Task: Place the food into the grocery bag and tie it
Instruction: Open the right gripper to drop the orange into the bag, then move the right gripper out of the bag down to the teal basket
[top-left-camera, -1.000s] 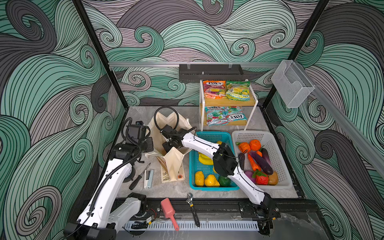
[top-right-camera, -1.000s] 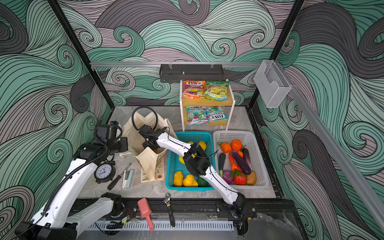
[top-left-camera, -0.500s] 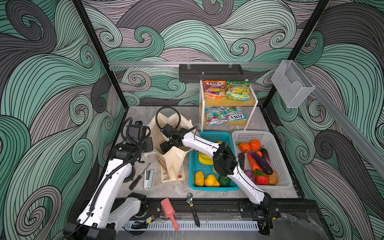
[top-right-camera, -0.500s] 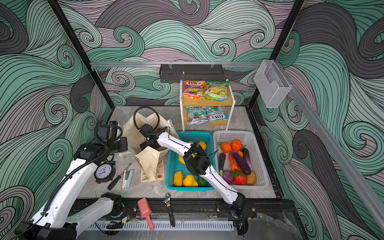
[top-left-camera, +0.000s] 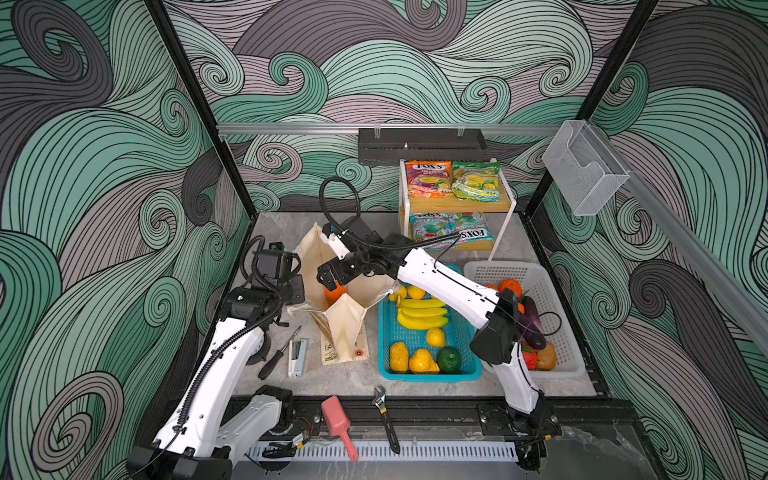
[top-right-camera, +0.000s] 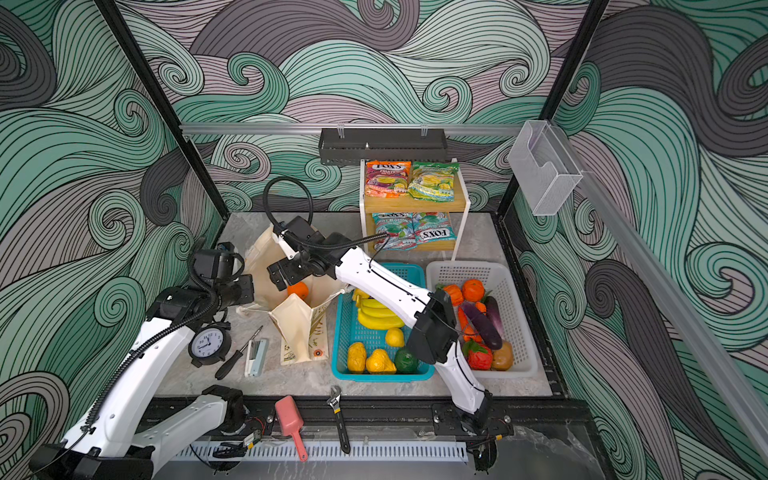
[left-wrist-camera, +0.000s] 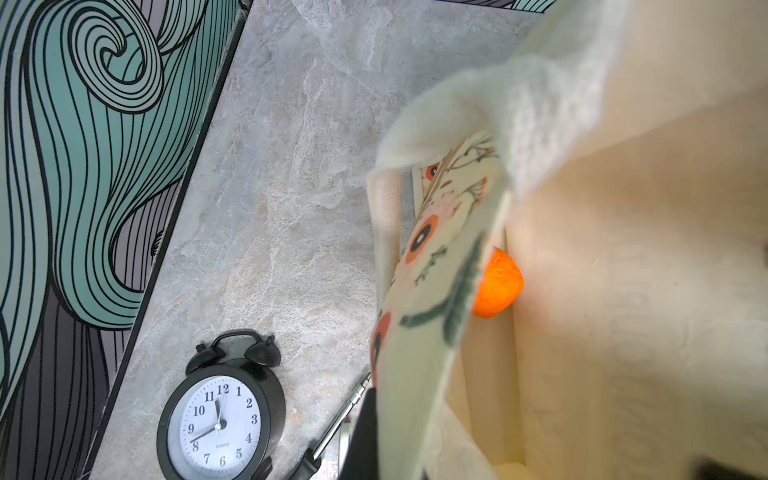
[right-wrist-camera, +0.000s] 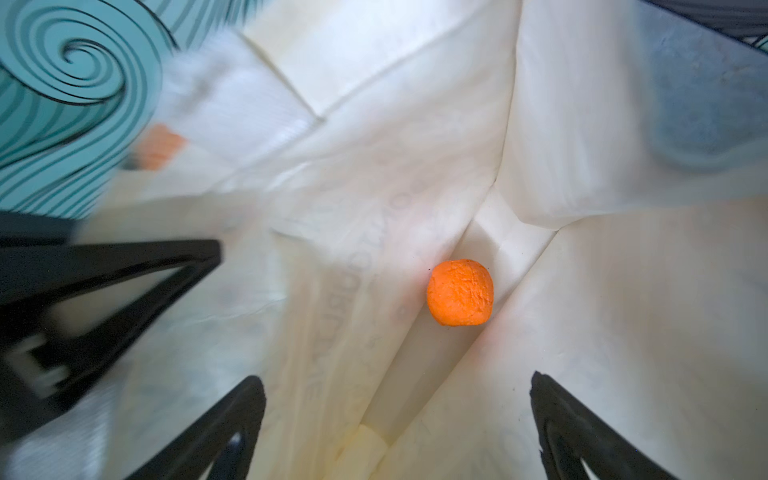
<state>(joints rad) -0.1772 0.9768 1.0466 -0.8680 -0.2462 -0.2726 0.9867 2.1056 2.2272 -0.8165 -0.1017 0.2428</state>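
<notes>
The grocery bag (top-left-camera: 347, 320) (top-right-camera: 297, 320) stands open, cream with a floral print, left of the baskets. One piece of the food, an orange fruit (top-left-camera: 333, 292) (top-right-camera: 298, 289) (left-wrist-camera: 496, 282) (right-wrist-camera: 460, 293), lies loose on the bag's bottom. My right gripper (top-left-camera: 332, 276) (right-wrist-camera: 397, 384) hangs open over the bag's mouth, holding nothing. My left gripper (top-left-camera: 297, 291) (left-wrist-camera: 376, 419) is shut on the bag's left rim. An orange-red candy packet (top-left-camera: 428, 178) and a green one (top-left-camera: 475, 181) lie on the rack's top shelf. A round yellow fruit (top-left-camera: 435, 336) and a yellow pear (top-left-camera: 423, 361) sit in the teal basket.
The teal basket (top-left-camera: 428, 377) stands right of the bag, with the white basket (top-left-camera: 561, 328) of vegetables beyond it. An alarm clock (top-right-camera: 209, 343) (left-wrist-camera: 222, 419), a screwdriver (top-left-camera: 278, 353) and a stapler (top-left-camera: 298, 356) lie left of the bag. A pink scoop (top-left-camera: 338, 424) and a wrench (top-left-camera: 384, 415) rest on the front rail.
My right gripper's jaws have spread wide over the bag's mouth, and the orange fruit now lies free inside. The left arm has stayed where it was.
</notes>
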